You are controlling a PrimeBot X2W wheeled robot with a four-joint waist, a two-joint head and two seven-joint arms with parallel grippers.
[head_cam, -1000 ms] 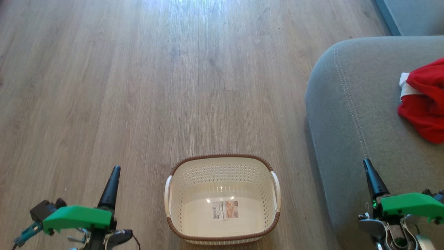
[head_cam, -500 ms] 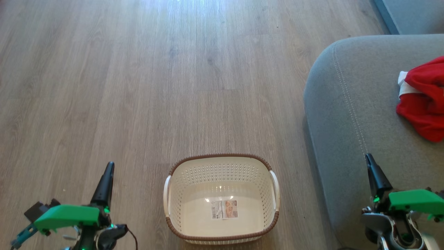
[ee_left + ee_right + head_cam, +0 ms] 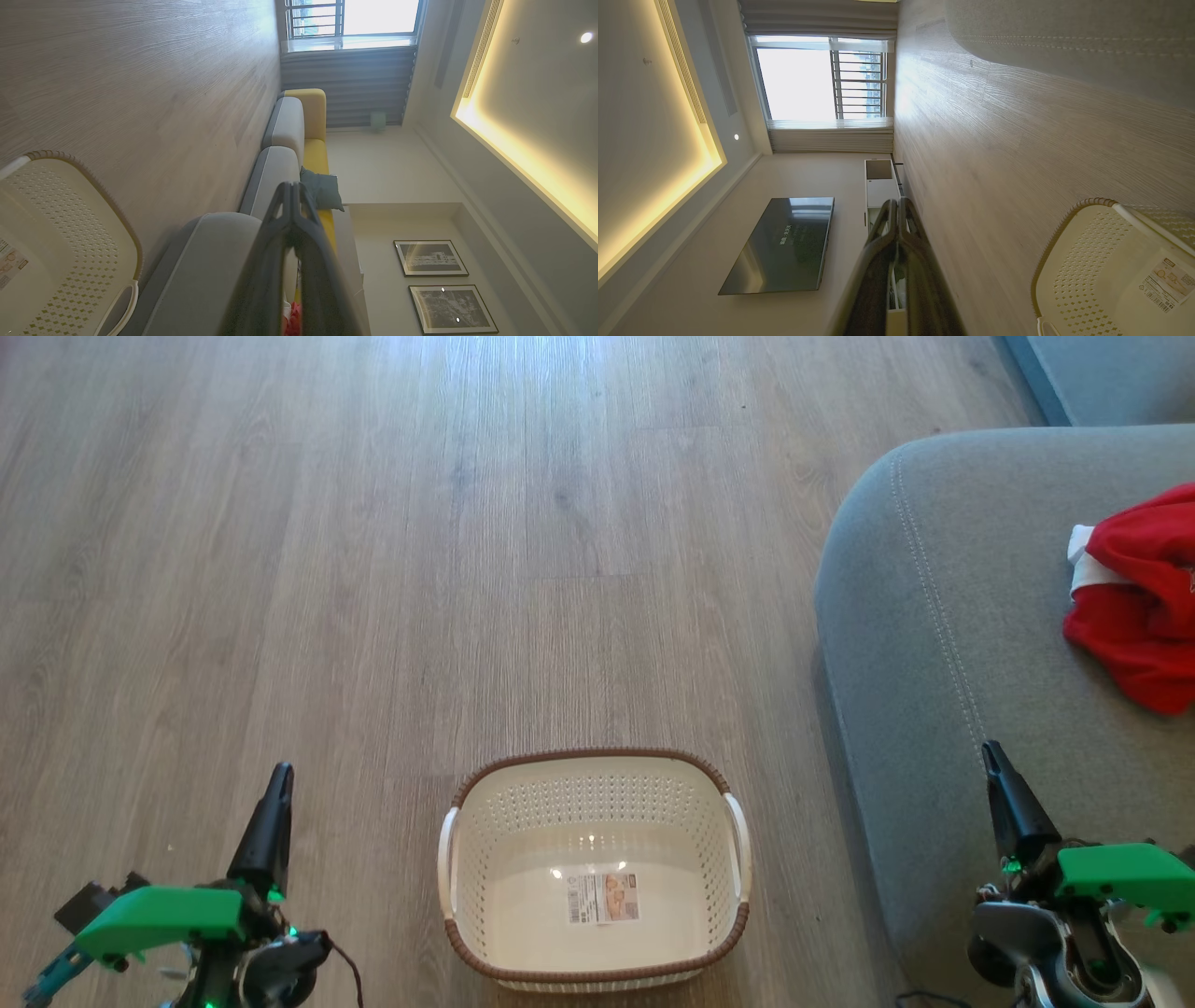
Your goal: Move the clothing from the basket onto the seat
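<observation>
Lying on one seat [image 3: 934, 616], the clothing [image 3: 1134, 607] is cut off at right; one basket [image 3: 588, 753] nearby; left claw [image 3: 280, 773] and right claw [image 3: 991, 749] pinched closed.

Black tapered fingers on left gripper [image 3: 277, 782] and right gripper [image 3: 991, 758]. Bright green plastic covers: left cover [image 3: 159, 917], right cover [image 3: 1125, 885]. Beside left cover: small green LED [image 3: 276, 895], teal bracket [image 3: 47, 978], thin black cable [image 3: 344, 963]. Below right cover: rounded silver housing [image 3: 999, 933].
</observation>
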